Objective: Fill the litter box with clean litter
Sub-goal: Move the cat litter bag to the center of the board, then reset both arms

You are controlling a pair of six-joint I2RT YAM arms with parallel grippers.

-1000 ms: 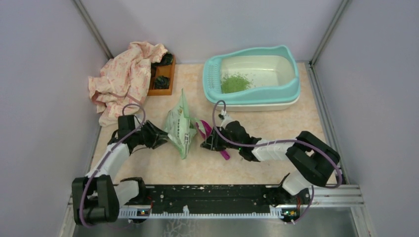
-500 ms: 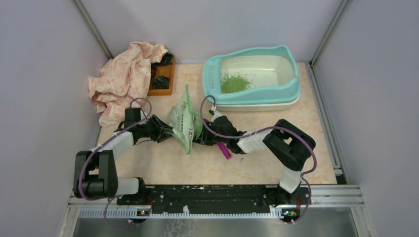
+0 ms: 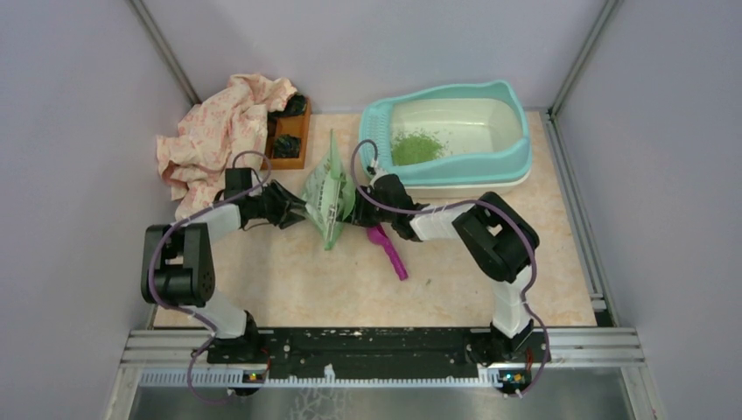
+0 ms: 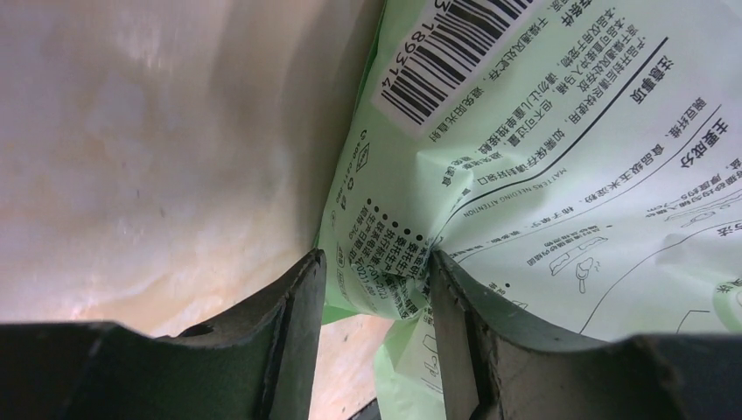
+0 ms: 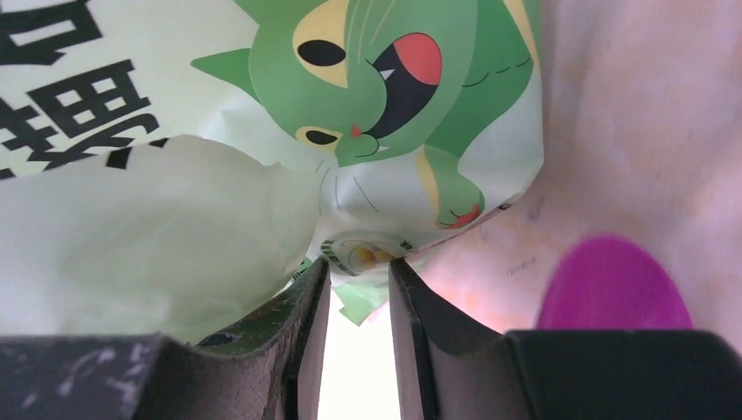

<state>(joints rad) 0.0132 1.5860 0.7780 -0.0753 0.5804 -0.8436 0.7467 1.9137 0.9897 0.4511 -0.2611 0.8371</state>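
The left claw [image 4: 374, 280] is clenched on a fold of the bag [image 3: 328, 197], and the right claw [image 5: 359, 271] is clenched on its corner. Litter [image 3: 416, 146] lies inside the litter box [image 3: 464, 175] nearby. The right arm half-hides the purple scoop [image 3: 394, 258].

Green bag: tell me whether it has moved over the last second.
Yes. The green bag has moved up the top view and slightly right, closer to the litter box.
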